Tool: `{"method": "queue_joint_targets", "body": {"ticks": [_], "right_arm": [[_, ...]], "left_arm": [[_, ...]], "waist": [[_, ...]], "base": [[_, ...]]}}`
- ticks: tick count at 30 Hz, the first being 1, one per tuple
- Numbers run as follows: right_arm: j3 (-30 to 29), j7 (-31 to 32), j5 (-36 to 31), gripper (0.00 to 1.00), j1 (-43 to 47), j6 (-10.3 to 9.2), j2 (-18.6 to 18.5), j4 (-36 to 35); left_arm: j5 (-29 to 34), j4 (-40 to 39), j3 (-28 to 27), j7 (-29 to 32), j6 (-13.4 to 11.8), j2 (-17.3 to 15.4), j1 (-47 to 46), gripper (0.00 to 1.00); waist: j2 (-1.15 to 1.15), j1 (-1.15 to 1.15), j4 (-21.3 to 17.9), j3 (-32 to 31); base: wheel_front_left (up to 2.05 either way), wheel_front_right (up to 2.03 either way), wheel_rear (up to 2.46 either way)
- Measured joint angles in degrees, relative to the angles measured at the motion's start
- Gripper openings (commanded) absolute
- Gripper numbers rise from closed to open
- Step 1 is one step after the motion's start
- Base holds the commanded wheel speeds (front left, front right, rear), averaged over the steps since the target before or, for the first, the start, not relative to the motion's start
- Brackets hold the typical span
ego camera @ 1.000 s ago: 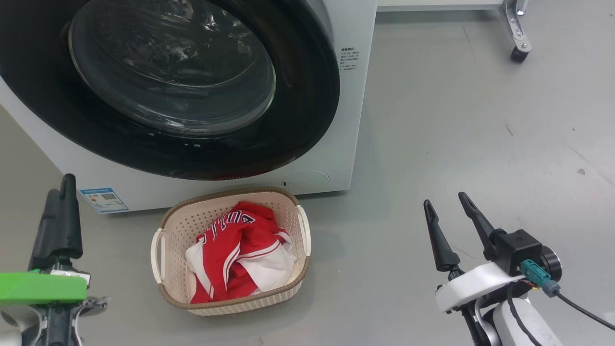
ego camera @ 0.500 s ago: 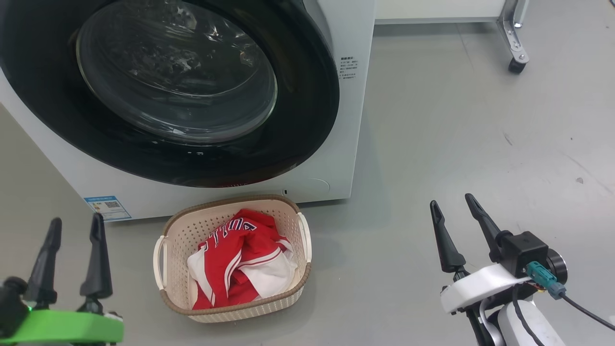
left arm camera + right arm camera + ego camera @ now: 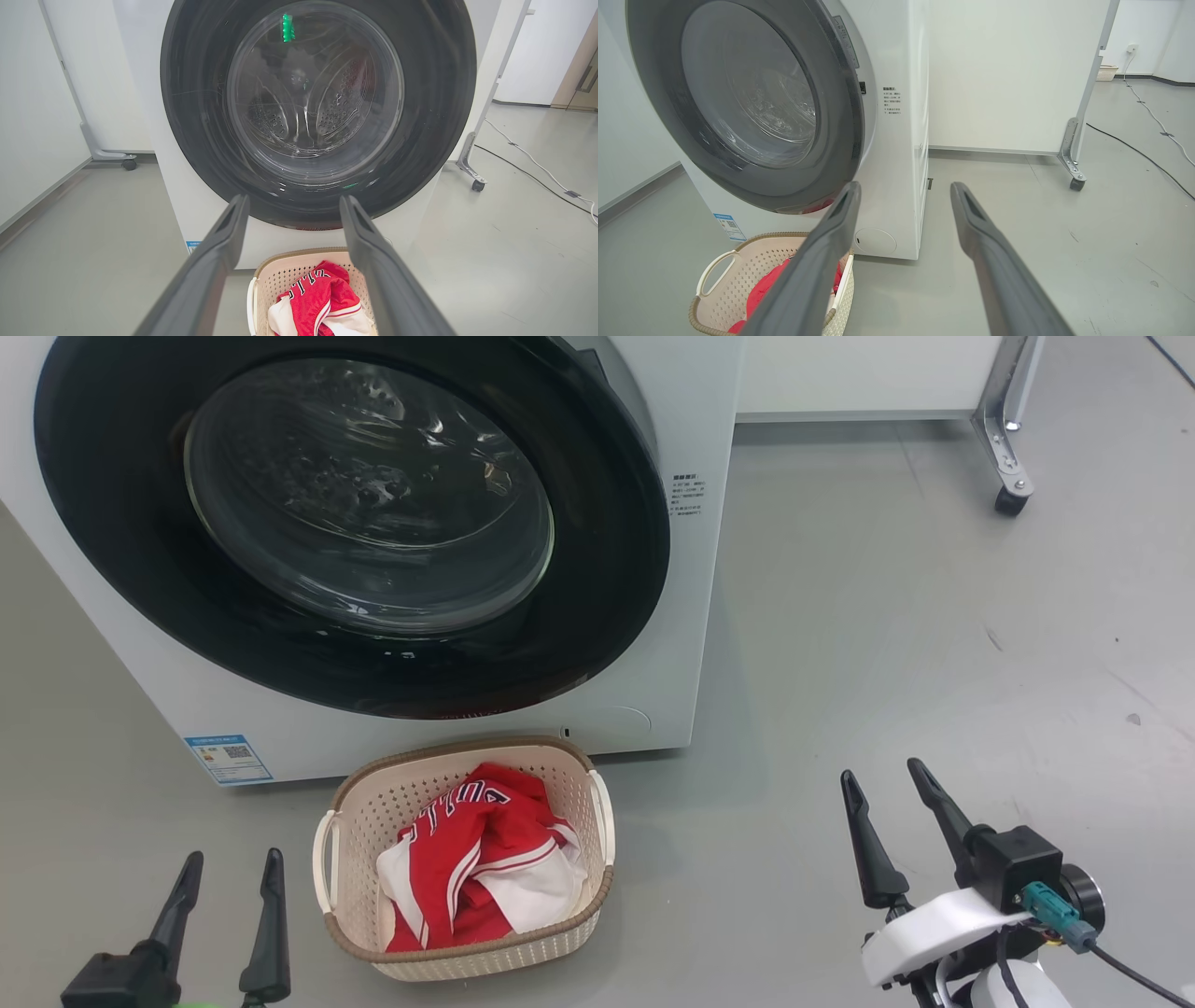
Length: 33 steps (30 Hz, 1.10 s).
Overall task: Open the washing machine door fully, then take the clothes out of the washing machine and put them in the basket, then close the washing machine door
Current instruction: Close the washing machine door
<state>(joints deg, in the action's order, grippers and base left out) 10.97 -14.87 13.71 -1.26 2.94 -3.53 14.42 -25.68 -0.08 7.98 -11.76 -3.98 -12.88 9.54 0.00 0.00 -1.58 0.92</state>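
One washing machine (image 3: pixel 709 569), one round door (image 3: pixel 607 560), one basket (image 3: pixel 467 748) holding one heap of red clothes (image 3: pixel 467 868), left gripper (image 3: pixel 233 855) and right gripper (image 3: pixel 879 769) both spread, empty.

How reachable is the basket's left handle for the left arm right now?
Likely yes. The left tool is open and empty, just left of the basket in the head view, with only bare floor between it and the white left handle. Depth is hard to judge.

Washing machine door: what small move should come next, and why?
Probably just rest both arms: the round black-ringed glass door seems flush on the white washing machine, red jerseys lie in the cream perforated basket, and the open left gripper and right gripper hold nothing.
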Motion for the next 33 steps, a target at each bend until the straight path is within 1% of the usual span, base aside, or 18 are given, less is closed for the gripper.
{"method": "queue_joint_targets", "body": {"ticks": [4,13,20,22,33], "right_arm": [[0.19,0.00,-0.01,1.00,0.81,0.02,0.02,0.25],[0.18,0.00,-0.10,1.00,0.89,0.02,0.03,0.37],[0.18,0.00,-0.18,1.00,0.92,0.21,0.05,0.44],[0.18,0.00,-0.19,1.00,0.92,0.52,0.05,0.44],[0.19,0.00,-0.25,1.00,0.92,0.53,0.12,0.45]], "left_arm": [[0.21,0.34,0.32,-0.18,-0.35,1.04,0.49,1.00],[1.25,1.14,0.43,-0.51,-1.35,1.66,1.05,1.00],[2.16,1.33,0.36,-0.76,-1.53,2.71,1.05,1.00],[2.18,1.40,0.33,-0.90,-1.63,2.82,1.05,1.00],[2.99,1.58,0.13,-0.92,-1.96,3.11,1.05,1.00]], "waist": [[0.00,0.00,0.18,-0.44],[0.00,0.00,0.09,-0.64],[0.00,0.00,-0.23,-0.59],[0.00,0.00,-0.34,-0.53],[0.00,0.00,-0.60,-0.33]], "base": [[0.00,0.00,0.00],[0.00,0.00,0.00],[0.00,0.00,0.00],[0.00,0.00,0.00],[0.00,0.00,0.00]]}}
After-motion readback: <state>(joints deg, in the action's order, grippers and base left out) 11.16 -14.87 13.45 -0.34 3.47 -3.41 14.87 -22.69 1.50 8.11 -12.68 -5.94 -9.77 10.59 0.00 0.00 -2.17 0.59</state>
